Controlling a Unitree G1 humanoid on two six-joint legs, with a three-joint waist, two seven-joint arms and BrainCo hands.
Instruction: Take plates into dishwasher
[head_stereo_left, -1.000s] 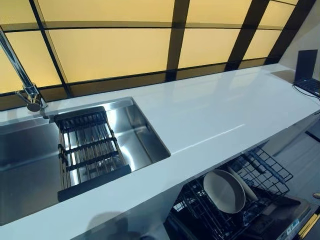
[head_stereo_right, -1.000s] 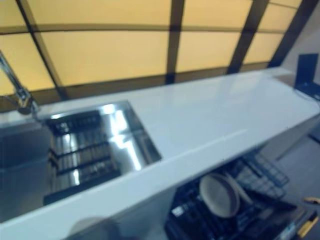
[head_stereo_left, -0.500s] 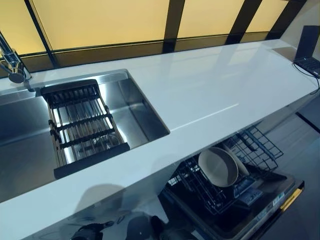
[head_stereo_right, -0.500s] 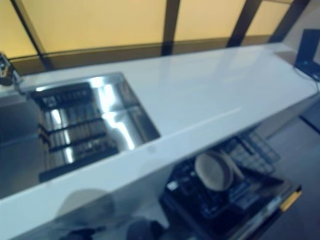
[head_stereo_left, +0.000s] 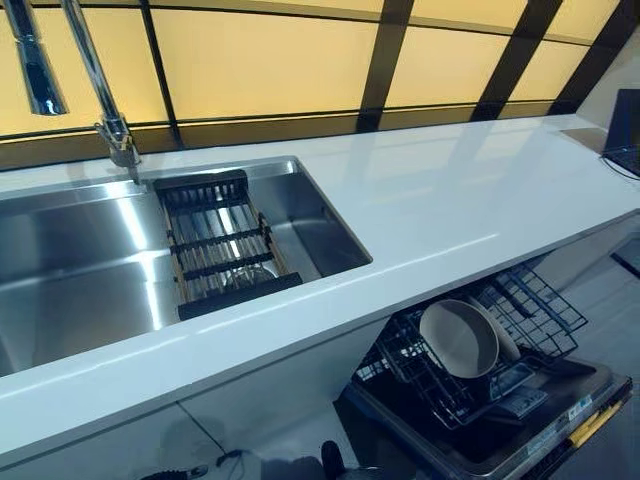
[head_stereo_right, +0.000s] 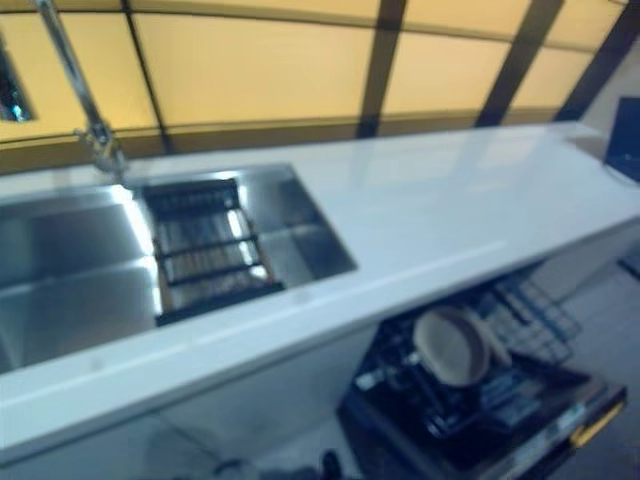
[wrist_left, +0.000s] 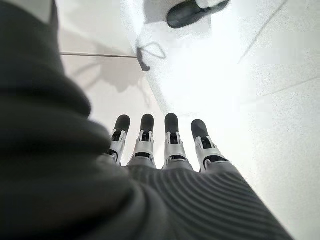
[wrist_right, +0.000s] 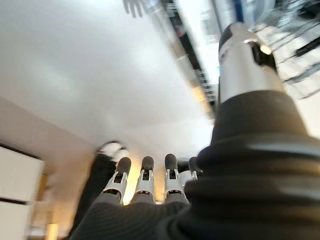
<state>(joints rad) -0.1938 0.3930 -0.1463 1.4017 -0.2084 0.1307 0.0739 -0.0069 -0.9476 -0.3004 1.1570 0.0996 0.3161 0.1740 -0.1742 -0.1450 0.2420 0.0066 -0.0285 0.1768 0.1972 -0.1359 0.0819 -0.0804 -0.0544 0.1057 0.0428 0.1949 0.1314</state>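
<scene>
Two grey plates (head_stereo_left: 459, 338) stand on edge in the black wire rack (head_stereo_left: 520, 310) of the open dishwasher (head_stereo_left: 560, 420), below the white counter's front edge at the right. Only my left hand's fingertips appear in the eye views, at the left one's bottom edge. My left hand (wrist_left: 170, 145) shows in its wrist view, fingers straight and holding nothing, with pale floor past them. My right hand (wrist_right: 145, 182) shows in its own wrist view, fingers straight and thumb (wrist_right: 245, 60) apart, also holding nothing. No plate lies on the counter or in the sink.
A long white counter (head_stereo_left: 450, 210) runs across the view. A steel sink (head_stereo_left: 90, 270) at the left holds a black slatted rack (head_stereo_left: 220, 245), with a tall tap (head_stereo_left: 100, 90) behind it. A dark laptop (head_stereo_left: 628, 130) sits at the counter's far right.
The whole picture has shifted, so the camera moved: more of the sink and tap shows at the left. The plates and rack have not moved.
</scene>
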